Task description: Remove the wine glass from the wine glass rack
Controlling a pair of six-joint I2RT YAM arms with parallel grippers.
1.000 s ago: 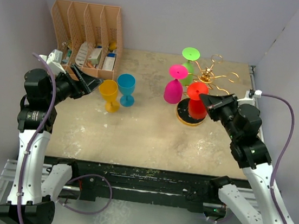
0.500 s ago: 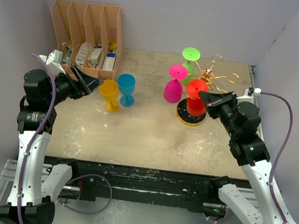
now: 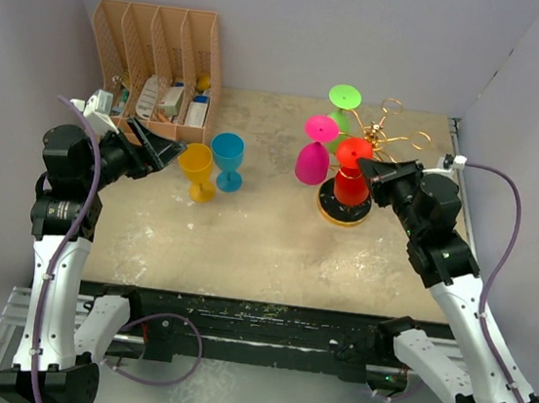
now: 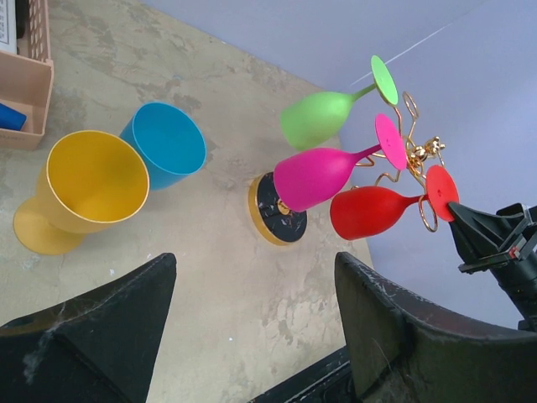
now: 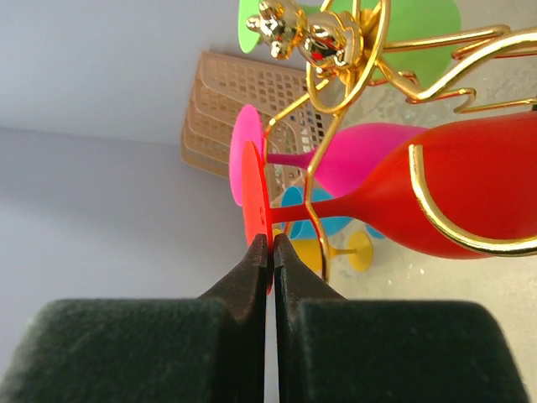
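Fingertips (image 5: 255,262) of the right gripper (image 5: 270,250) are clamped flat on the foot disc of the red wine glass (image 5: 478,176), which hangs bowl-down on the wine glass rack (image 5: 315,38), beside the pink glass (image 4: 315,176) and green glass (image 4: 315,117). Left gripper (image 4: 252,281) is spread wide, holding nothing, near the yellow cup (image 4: 92,180) and blue cup (image 4: 168,143).

No legible text, labels or numbers

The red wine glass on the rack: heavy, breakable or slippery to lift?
The red glass looks like opaque plastic, so probably light and not brittle. The right gripper pinches only the thin foot's edge, so the bowl may swing or slip. Wire of the rack crosses its stem, so it could snag.
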